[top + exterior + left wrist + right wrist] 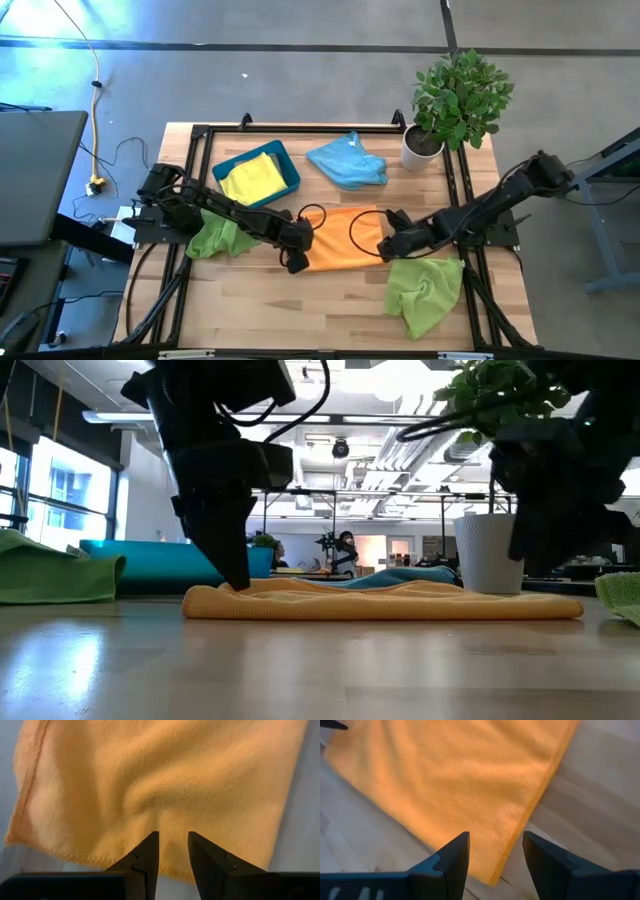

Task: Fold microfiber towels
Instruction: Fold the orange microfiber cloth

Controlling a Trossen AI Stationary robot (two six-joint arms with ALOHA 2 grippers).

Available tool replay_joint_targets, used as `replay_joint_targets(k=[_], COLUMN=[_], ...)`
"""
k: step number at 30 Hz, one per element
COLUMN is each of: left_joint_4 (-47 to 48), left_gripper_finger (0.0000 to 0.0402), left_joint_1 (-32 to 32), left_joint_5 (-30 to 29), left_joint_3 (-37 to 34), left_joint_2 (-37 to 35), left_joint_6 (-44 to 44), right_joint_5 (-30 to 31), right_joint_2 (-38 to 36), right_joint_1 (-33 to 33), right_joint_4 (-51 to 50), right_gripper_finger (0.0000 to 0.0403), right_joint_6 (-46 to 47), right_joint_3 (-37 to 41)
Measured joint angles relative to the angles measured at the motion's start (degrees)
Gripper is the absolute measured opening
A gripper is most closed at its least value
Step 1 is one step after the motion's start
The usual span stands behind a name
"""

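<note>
looking across your counter from left to right, with the orange towel at its middle as the mark: well to the left of it a lime green towel lies crumpled under the left arm, not folded. behind it and to the left, a yellow towel sits in the teal tray; you can judge that one as put away, though its folds are hard to read from above. behind the orange towel, a light blue towel lies rumpled beside the potted plant, still to do.

the orange towel itself lies spread fairly flat, with soft ripples. your left tool is down at its left edge, jaws narrow with a slim gap; whether cloth is pinched between them you cannot tell. your right tool hovers over its right edge with jaws wide and nothing held.

just right of and in front of the orange towel, a second lime green towel lies bunched.

so you are early on: perhaps one towel is done, one is in hand, and three are left.
</note>
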State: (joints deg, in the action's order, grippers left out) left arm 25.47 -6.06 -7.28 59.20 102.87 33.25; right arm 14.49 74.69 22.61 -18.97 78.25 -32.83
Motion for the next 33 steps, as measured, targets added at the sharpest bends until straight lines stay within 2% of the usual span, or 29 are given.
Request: replay_joint_targets(k=[5,13,17,22,28,33], left_joint_4=[-1.33,-1.73,-1.67,-1.62,-1.99,-3.38], left_gripper_finger=[0.0093,0.0093,0.0093,0.0093,0.0093,0.0093], left_joint_1=[-0.01,-0.44,-0.95,-2.24,-4.33,-5.49], left_joint_5=[-0.47,-0.45,0.21,0.37,0.12,-0.47], left_joint_3=[-1.87,-2.69,-2.69,-2.69,-2.54,-2.43], left_joint_2=[0.0,-0.02,-0.02,-0.02,0.74,1.47], left_joint_6=[1.83,3.61,5.06,9.07,15.29,20.18], right_joint_5=[-1.81,-6.16,-5.91,-4.59,-1.22,0.1], right_joint_2=[2.28,8.93,10.2,10.39,10.89,10.92], right_joint_1=[1.23,1.18,1.42,1.62,2.9,3.8], right_joint_4=[-0.76,4.64,5.92,6.05,9.36,7.77], right_gripper_finger=[0.0185,0.0229,0.0226,0.0188,0.0111,0.005], right_joint_6=[1.91,4.01,4.31,7.1,10.26,11.97], right_joint_3=[0.02,-0.25,-0.31,-0.16,0.08,0.01])
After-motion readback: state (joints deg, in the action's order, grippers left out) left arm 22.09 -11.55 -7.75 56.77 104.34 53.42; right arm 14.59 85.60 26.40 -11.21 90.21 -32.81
